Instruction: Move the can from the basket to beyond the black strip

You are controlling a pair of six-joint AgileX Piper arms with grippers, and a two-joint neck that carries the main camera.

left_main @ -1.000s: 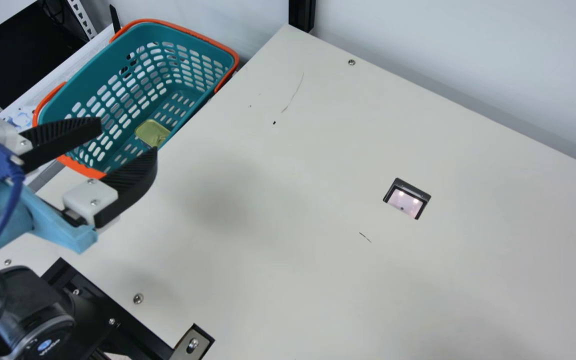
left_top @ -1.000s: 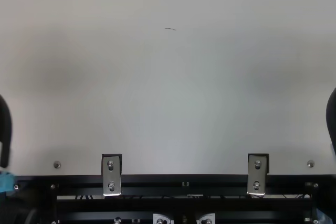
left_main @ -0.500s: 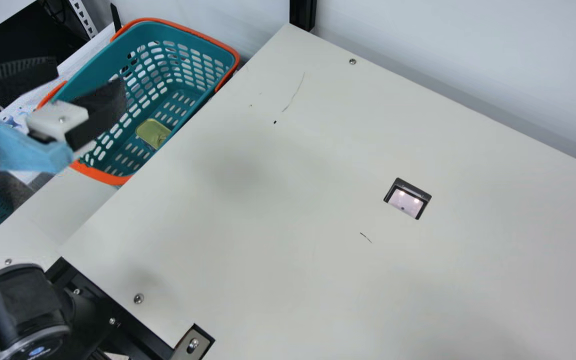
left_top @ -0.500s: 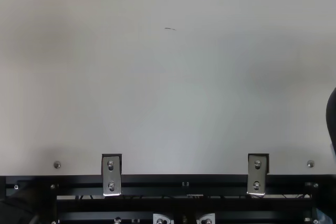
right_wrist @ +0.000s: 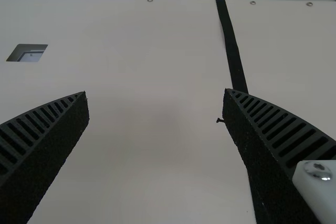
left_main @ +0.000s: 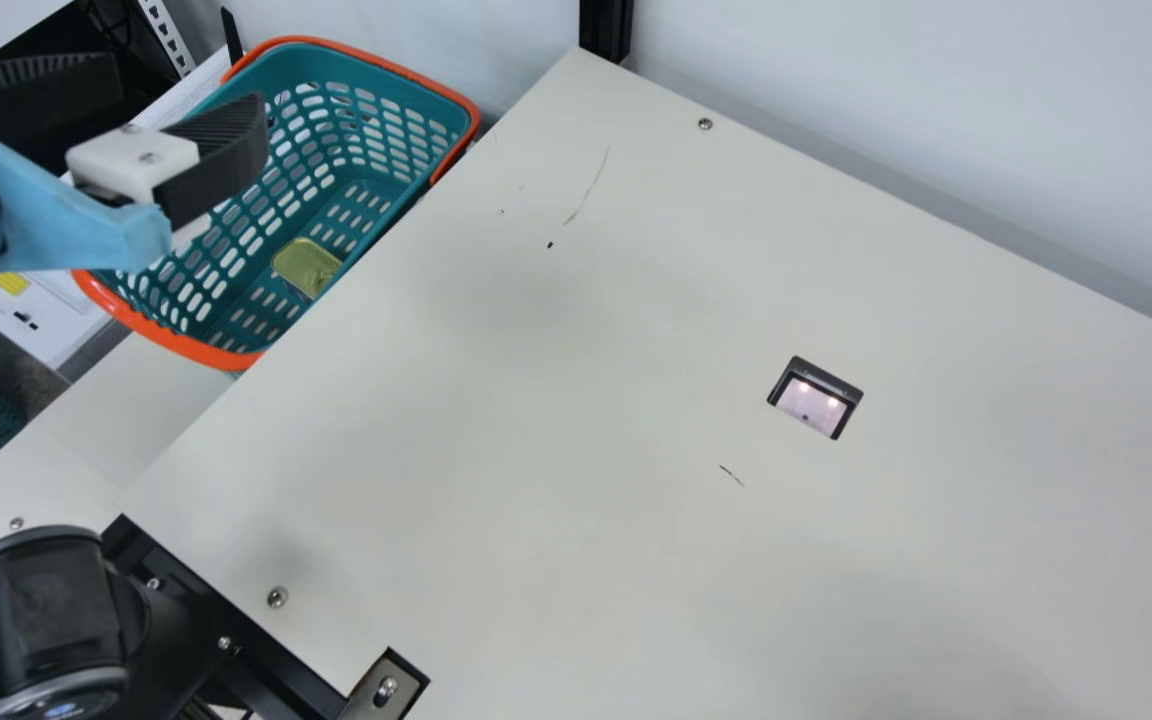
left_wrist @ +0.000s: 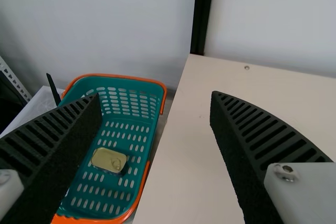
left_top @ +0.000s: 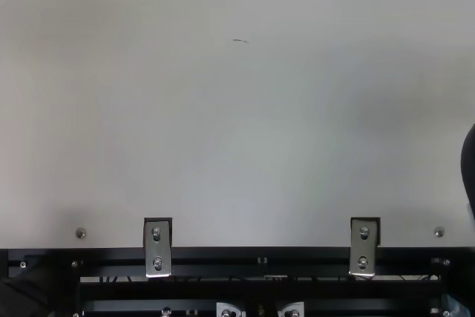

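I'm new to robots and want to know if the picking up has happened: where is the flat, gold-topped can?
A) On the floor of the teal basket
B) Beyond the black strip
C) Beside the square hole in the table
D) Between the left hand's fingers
A: the can lies on the basket's slotted floor, while the left hand is open and empty.

Soft, diffuse light falls across the table (left_main: 586, 560), leaving faint, soft-edged shadows on it in the main and top views. Two small points of glare shine in the inset (left_main: 811, 405). Both wrist views look dimmer.
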